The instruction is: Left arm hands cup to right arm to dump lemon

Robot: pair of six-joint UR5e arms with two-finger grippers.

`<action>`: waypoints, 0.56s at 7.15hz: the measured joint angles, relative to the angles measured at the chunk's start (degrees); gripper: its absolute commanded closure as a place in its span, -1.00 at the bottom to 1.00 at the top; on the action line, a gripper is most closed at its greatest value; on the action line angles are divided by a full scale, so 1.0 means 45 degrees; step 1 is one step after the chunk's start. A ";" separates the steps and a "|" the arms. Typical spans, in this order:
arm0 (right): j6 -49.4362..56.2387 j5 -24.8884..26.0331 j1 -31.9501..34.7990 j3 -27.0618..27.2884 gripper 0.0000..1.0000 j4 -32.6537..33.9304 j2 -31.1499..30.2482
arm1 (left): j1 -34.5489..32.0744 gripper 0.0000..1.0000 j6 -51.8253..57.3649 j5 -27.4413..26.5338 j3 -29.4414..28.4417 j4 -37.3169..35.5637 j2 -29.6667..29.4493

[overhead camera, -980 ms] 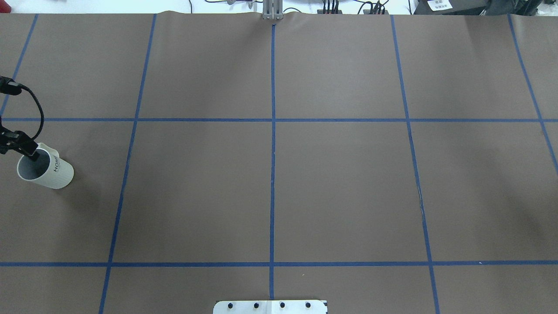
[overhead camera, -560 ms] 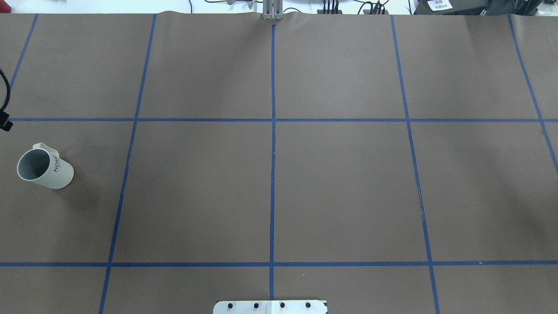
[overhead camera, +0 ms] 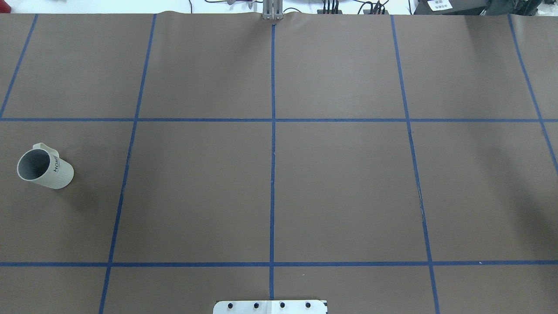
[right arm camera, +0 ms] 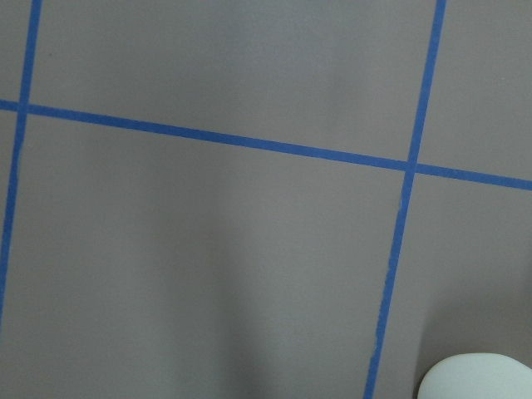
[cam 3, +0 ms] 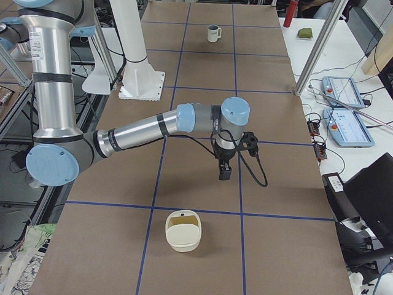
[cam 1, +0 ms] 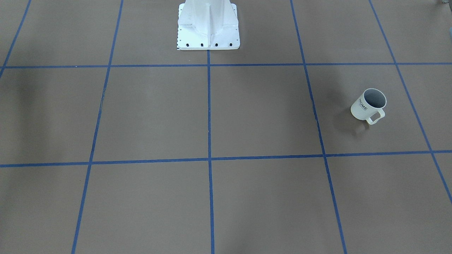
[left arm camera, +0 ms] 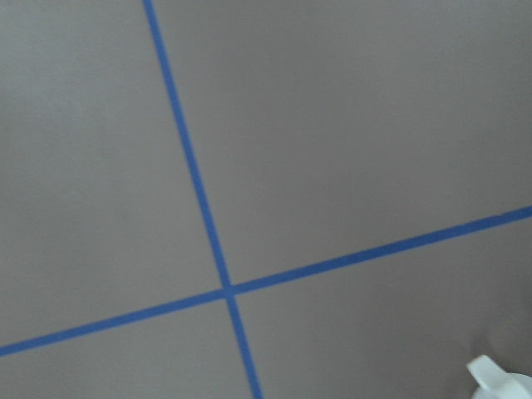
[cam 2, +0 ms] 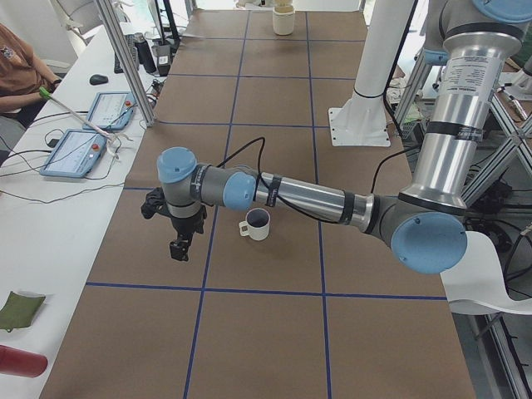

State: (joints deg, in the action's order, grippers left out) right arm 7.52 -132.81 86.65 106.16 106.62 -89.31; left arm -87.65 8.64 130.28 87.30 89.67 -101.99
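One cup [overhead camera: 45, 168], one cream tub [cam 3: 183, 230], two arms (left arm [cam 2: 307, 198], right arm [cam 3: 141, 132])

Brown-papered table [overhead camera: 340, 187], blue tape lines [overhead camera: 273, 174] marking a grid. Overhead view: cup [overhead camera: 43, 169] stands upright at table's 9 o'clock, mouth up, grey inside, handle at its 12 o'clock, not touching any tape. White base plate [overhead camera: 270, 307] w/ dark bolts sits at 6 o'clock edge, on the centre line. Right-end view: cream tub [cam 3: 183, 230] on table at 6 o'clock, just beside a cross line.
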 measured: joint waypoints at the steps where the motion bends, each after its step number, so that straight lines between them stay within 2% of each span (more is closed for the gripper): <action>1: 0.0175 0.0008 0.0233 -0.0452 -1.00 -0.0922 -0.0320 | -0.0423 -1.00 0.1003 0.0200 -0.0633 0.0049 -0.0041; 3: 0.0241 0.0041 0.0421 -0.0941 -1.00 -0.1811 -0.0848 | -0.0741 -1.00 0.1670 0.0267 -0.1153 0.0491 0.0494; 4: 0.0187 0.0048 0.0440 -0.1086 -1.00 -0.1900 -0.0986 | -0.0749 -1.00 0.1101 0.0240 -0.1195 0.0911 0.0764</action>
State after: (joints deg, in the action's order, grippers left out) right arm 8.36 -132.60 88.63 101.28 98.07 -93.74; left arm -91.02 13.59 131.36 81.92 93.76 -98.56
